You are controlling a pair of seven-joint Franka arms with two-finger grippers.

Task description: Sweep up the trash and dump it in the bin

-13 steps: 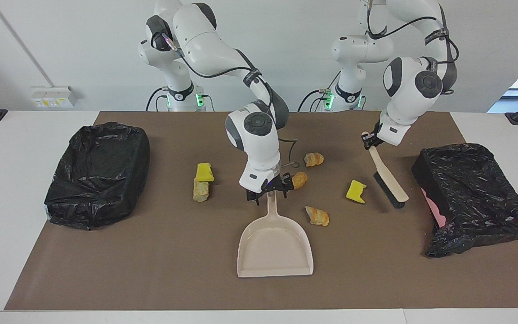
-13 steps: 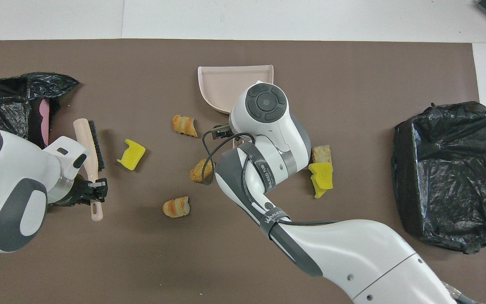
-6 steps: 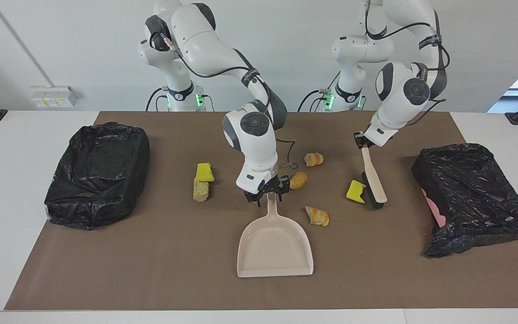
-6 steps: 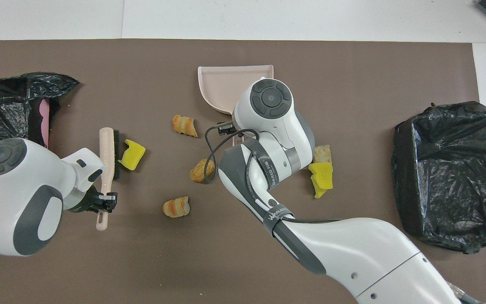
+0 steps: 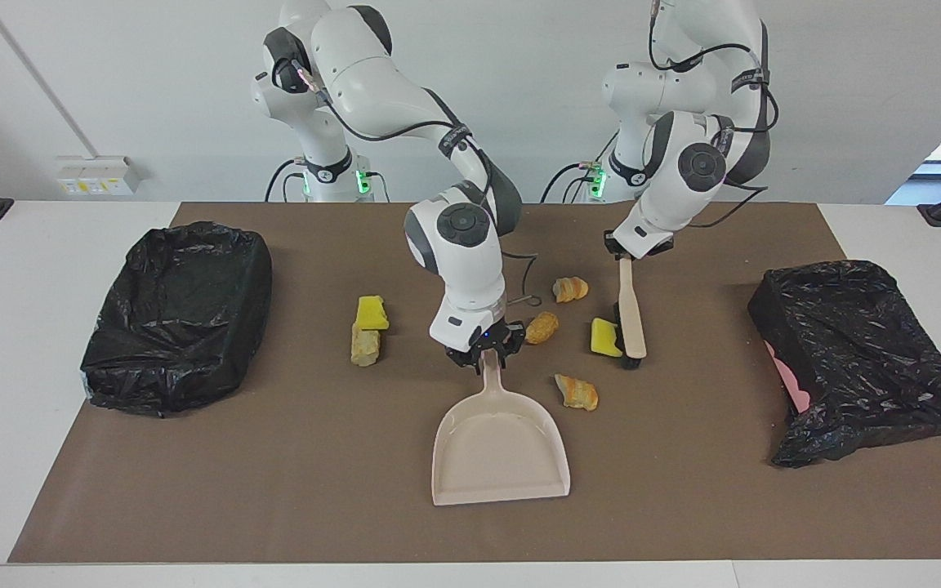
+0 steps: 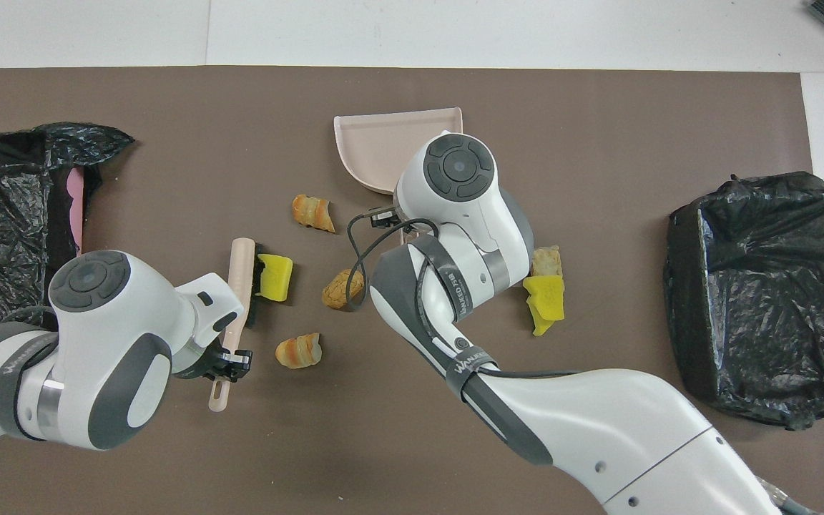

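My right gripper is low over the mat and closing on the handle of the beige dustpan, whose tray lies flat, pointing away from the robots. My left gripper is shut on the handle of the beige brush. The brush bristles touch a yellow sponge chunk. Three bread-like pieces of trash lie between brush and dustpan handle. Another yellow chunk and a tan piece lie together toward the right arm's end.
A bin lined with a black bag stands at the right arm's end of the brown mat. A second black-bagged bin, showing some pink, stands at the left arm's end.
The left arm swept the brush toward the table's middle, pushing the yellow sponge chunk along. The right gripper's fingers began closing onto the dustpan handle.
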